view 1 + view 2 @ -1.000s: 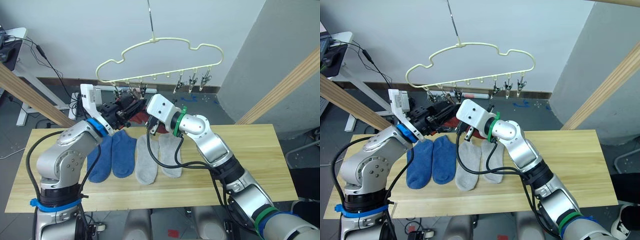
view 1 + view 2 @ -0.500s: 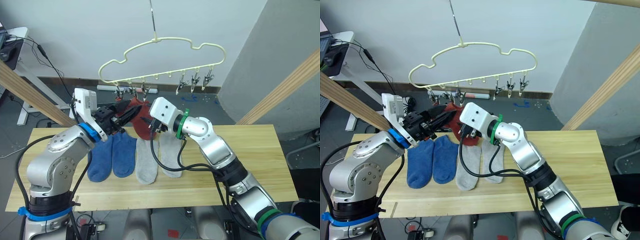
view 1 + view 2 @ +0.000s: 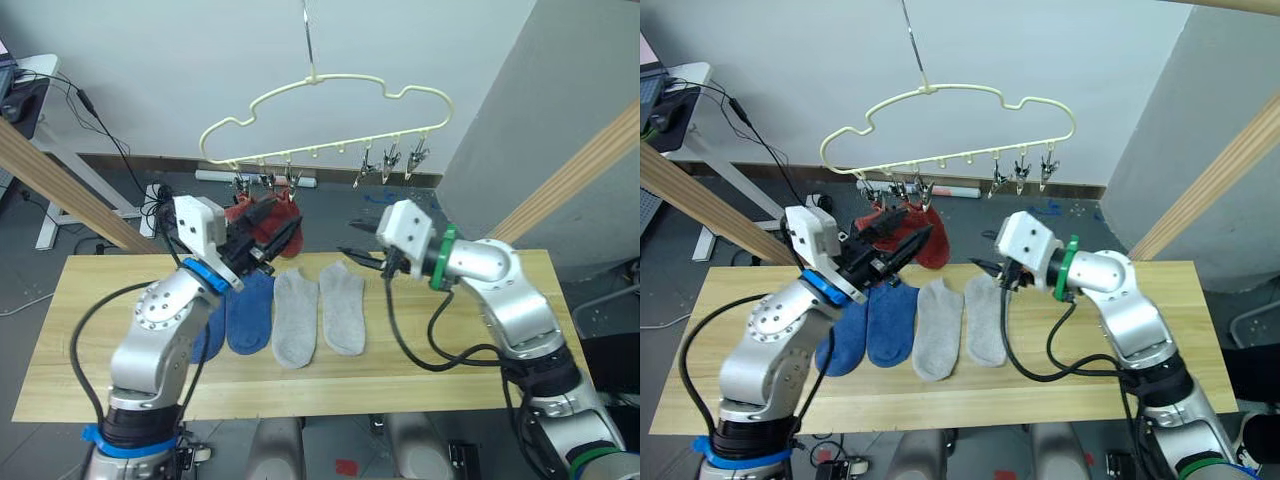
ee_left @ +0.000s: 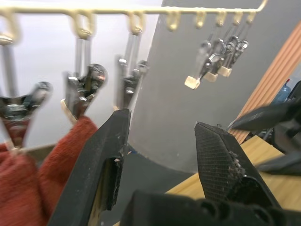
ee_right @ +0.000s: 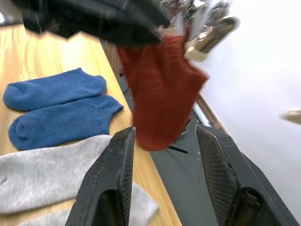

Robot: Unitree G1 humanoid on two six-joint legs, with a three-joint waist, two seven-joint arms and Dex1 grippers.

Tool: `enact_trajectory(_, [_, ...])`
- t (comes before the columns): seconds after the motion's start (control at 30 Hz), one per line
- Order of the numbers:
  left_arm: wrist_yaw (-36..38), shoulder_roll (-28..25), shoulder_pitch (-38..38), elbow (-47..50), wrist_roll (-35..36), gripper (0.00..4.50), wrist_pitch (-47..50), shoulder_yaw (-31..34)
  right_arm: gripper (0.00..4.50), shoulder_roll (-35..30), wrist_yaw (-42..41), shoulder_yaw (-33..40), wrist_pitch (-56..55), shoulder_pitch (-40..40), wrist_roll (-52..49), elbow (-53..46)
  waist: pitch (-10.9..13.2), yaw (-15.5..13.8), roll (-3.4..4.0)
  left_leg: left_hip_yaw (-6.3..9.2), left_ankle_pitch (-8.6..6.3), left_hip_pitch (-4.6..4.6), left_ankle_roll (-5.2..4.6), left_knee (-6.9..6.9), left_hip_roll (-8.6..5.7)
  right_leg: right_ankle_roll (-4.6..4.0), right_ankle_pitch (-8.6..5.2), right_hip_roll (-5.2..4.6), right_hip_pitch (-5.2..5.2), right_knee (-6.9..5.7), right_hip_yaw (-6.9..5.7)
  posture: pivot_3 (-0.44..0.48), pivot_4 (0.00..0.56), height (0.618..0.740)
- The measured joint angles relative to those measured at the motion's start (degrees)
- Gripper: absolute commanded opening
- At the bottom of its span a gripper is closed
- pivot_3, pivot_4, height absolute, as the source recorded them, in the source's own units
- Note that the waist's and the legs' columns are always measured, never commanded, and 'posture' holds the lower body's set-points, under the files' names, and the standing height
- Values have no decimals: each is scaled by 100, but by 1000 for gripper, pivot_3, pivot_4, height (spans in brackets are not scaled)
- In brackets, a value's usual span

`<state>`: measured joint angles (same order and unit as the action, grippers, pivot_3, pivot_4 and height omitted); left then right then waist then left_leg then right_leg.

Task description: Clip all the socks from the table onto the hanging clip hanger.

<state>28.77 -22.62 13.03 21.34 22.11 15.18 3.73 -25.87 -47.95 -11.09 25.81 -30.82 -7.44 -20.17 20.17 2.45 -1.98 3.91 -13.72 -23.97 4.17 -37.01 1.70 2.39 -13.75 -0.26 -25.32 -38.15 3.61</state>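
Note:
The cream clip hanger (image 3: 345, 79) hangs above the table's (image 3: 470, 345) far edge. Two rust red socks (image 3: 272, 222) dangle from its leftmost clips (image 4: 81, 93). My left gripper (image 4: 162, 122) stands open with nothing in it, right beside those red socks, below the clip row. My right gripper (image 3: 346, 237) is open and holds nothing, to the right of the red socks and apart from them. On the table lie two blue socks (image 3: 245, 310) and two light grey socks (image 3: 296, 318) side by side, the leftmost blue one partly hidden behind my left arm.
Three free clips (image 3: 390, 160) hang at the hanger's right end. Slanted wooden poles (image 3: 565, 175) rise at both sides of the table. A white desk with cables (image 3: 40, 90) stands at the back left. The table's right half is bare wood.
My right gripper has pulled back to the right, away from the red sock. The right gripper has let go, and the red sock now hangs from its clip.

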Motion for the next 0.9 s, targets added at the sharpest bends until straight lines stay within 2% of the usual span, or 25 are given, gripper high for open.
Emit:
enact_trajectory(0.33, [-449, 505, 191, -830, -851, 2453, -959, -174, 2098, -471, -252, 534, 320, 11, -859, -225, -1, 9, -1, -2, 3, 0, -6, -7, -3, 1, 8, 1, 5, 1, 3, -63, 320, 735])
enact_trajectory(0.9, [-662, 963, 964, -1721, -1126, 2453, -1205, -235, 2098, -869, -445, 758, 367, 42, -1586, -272, -2, 29, -3, -3, 5, 0, -7, -10, -4, -1, 12, 0, 6, -3, 2, -81, 313, 735])
